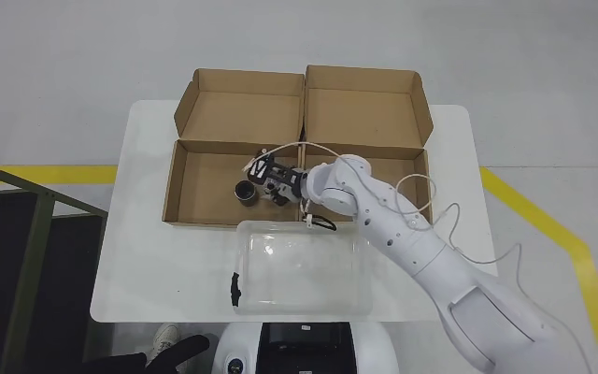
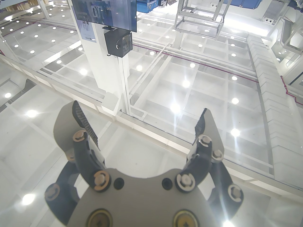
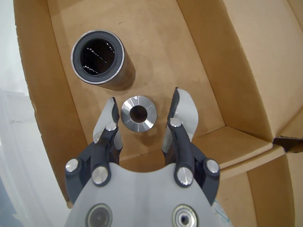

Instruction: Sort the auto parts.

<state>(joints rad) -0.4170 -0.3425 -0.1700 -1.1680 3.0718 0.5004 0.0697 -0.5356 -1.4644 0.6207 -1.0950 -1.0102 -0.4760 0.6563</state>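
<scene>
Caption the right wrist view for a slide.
Open right gripper above a steel bushing, beside a dark cylindrical sleeve, inside a cardboard box.

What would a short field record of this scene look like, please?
right tool: open, fingers either side of the bushing, not shut on it
left tool: open, empty, pointing at the ceiling
cylinder: upright in the left box, beside the bushing, apart from it
right box: lid open, next to the left box
bin: clear, in front of both boxes
table: white, carries boxes and bin
</scene>
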